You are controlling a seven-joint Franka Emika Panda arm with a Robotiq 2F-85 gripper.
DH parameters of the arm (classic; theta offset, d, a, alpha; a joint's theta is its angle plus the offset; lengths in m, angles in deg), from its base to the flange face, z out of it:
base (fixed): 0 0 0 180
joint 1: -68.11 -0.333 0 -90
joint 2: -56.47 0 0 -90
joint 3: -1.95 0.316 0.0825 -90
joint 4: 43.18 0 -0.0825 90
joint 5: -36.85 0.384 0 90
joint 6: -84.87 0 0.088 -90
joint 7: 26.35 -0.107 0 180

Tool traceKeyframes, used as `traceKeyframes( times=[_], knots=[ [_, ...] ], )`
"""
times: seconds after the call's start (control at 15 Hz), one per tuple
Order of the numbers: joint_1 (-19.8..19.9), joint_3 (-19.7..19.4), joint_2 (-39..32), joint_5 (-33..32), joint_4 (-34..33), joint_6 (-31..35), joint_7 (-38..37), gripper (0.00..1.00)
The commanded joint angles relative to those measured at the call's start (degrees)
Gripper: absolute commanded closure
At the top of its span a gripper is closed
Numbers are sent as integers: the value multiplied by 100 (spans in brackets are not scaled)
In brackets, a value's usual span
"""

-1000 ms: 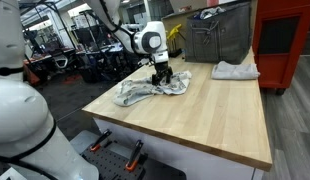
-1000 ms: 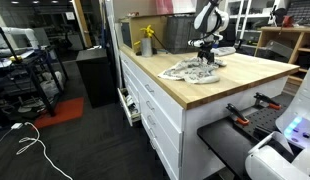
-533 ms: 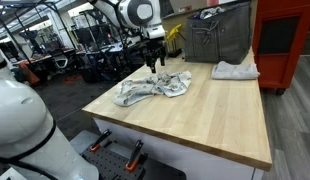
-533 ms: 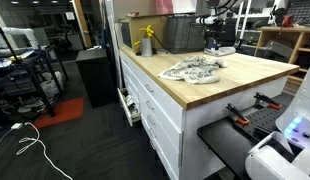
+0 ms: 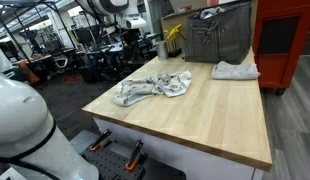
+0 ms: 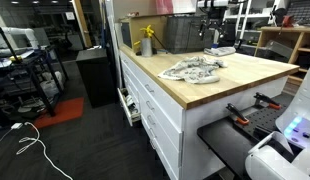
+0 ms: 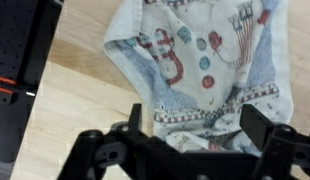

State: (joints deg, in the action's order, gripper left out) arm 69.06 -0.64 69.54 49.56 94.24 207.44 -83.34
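A crumpled light cloth with a snowman print (image 5: 155, 88) (image 6: 193, 69) lies on the wooden tabletop (image 5: 225, 125). In the wrist view the cloth (image 7: 200, 60) spreads out directly below me. My gripper (image 7: 198, 125) hangs well above it, open, with nothing between its dark fingers (image 7: 260, 125). In both exterior views the gripper (image 5: 133, 60) (image 6: 208, 28) is raised high over the cloth, clear of it.
A second, white cloth (image 5: 235, 70) (image 6: 223, 50) lies near the far corner. A grey metal bin (image 5: 215, 35) and a yellow item (image 5: 173, 38) (image 6: 146, 40) stand on the back of the table. A red cabinet (image 5: 285, 40) is beside it.
The gripper was down on the snowman cloth a second ago. It has let go, opened fully and risen up and sideways. The cloth stays on the table.
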Motion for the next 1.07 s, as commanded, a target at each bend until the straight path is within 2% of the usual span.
traceKeyframes(
  times=[0.0, 0.2, 0.47, 0.73, 1.0],
  knots=[
    [-142, 224, 500, 321, 428, -514, 746, 0],
    [-211, 497, 248, 367, 537, -436, 737, 0],
    [-185, 800, -323, 267, 577, 59, -15, 0],
    [-196, 775, -1035, 226, 609, 648, -537, 0],
    [-197, 568, -1745, 316, 563, 695, -424, 2]
  ],
)
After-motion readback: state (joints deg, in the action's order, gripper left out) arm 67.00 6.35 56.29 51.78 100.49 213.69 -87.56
